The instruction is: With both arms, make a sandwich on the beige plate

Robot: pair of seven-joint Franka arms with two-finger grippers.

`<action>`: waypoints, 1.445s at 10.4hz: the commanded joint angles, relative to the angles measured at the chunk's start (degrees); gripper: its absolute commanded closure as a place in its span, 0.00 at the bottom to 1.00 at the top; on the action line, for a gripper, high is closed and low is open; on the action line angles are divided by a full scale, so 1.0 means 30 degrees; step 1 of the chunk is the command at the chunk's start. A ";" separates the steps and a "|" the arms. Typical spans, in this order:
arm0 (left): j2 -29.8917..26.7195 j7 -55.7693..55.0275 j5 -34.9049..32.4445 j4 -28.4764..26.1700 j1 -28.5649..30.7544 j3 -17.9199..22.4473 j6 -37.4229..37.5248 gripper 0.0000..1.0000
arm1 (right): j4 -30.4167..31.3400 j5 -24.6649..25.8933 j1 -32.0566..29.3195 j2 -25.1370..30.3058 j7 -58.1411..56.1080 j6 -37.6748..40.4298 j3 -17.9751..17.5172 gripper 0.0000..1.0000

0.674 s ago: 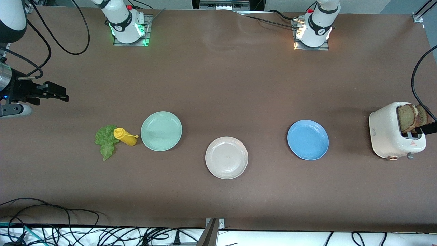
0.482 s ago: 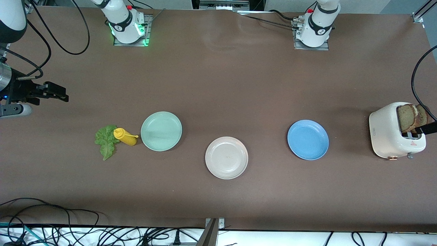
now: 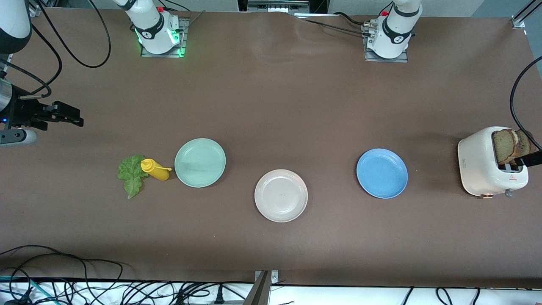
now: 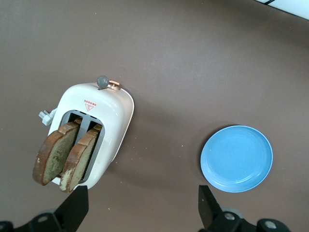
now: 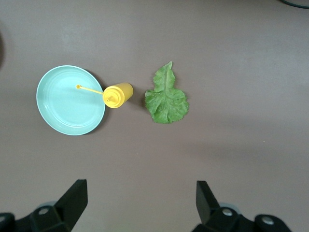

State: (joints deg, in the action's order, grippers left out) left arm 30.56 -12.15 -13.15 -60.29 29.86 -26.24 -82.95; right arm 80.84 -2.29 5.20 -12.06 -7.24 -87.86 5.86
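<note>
The beige plate [image 3: 281, 195] lies bare in the middle of the table. Two brown bread slices [image 3: 510, 146] [image 4: 67, 154] stand in a white toaster [image 3: 487, 165] [image 4: 108, 116] at the left arm's end. A green lettuce leaf [image 3: 132, 174] [image 5: 166, 99] lies flat at the right arm's end, beside a yellow squeeze bottle [image 3: 156, 169] [image 5: 118, 94]. My left gripper [image 4: 142, 208] hangs open over bare table beside the toaster, holding nothing; the front view shows only one black finger [image 3: 529, 159] of it. My right gripper [image 3: 63, 114] [image 5: 141, 198] hovers open and empty, off to the side of the lettuce.
A pale green plate [image 3: 200, 162] [image 5: 70, 100] lies next to the bottle. A blue plate [image 3: 382, 173] [image 4: 236, 158] sits between the beige plate and the toaster. Cables [image 3: 84, 275] run along the table edge nearest the front camera.
The right gripper has edged very slightly toward its end of the table. The objects on the table have not moved.
</note>
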 commanded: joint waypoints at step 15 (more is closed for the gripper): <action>-0.0695 -0.0021 0.0544 -0.1142 -0.0257 -0.0512 -0.0270 0.00 | 0.0213 0.0234 -0.0123 0.0096 -0.0454 -0.0977 -0.0049 0.00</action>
State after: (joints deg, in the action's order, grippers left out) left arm 30.50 -12.20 -13.14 -61.27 28.65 -28.07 -82.95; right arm 80.92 -2.28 5.21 -12.34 -7.33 -90.60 6.01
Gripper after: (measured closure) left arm 0.000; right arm 0.000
